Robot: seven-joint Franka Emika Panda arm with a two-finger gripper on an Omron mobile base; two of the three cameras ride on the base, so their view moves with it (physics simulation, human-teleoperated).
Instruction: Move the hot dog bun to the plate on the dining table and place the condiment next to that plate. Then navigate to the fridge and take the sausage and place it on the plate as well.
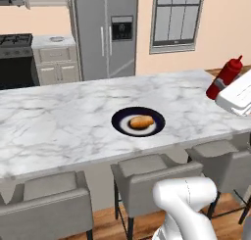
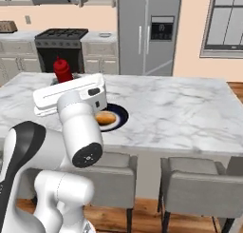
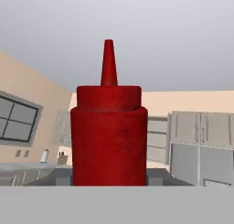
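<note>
The hot dog bun (image 1: 141, 122) lies on the dark round plate (image 1: 120, 121) in the middle of the marble dining table (image 1: 59, 121). The bun (image 2: 105, 118) and plate (image 2: 121, 117) also peek out from behind my arm. The condiment (image 1: 225, 77), a red bottle, hangs tilted over the table's right end, right of the plate. My gripper (image 1: 219, 91) is shut on its lower body. From the other side the condiment (image 2: 62, 70) rises just behind my hand. Close up, the condiment (image 3: 109, 136) stands tip upward. The fridge (image 1: 105, 33) stands shut beyond the table. The sausage is out of view.
Grey chairs (image 1: 152, 170) line the near side of the table. A stove (image 2: 61, 44) and beige cabinets (image 1: 55, 62) stand along the back wall left of the fridge (image 2: 147, 32). A window (image 1: 176, 18) is to its right.
</note>
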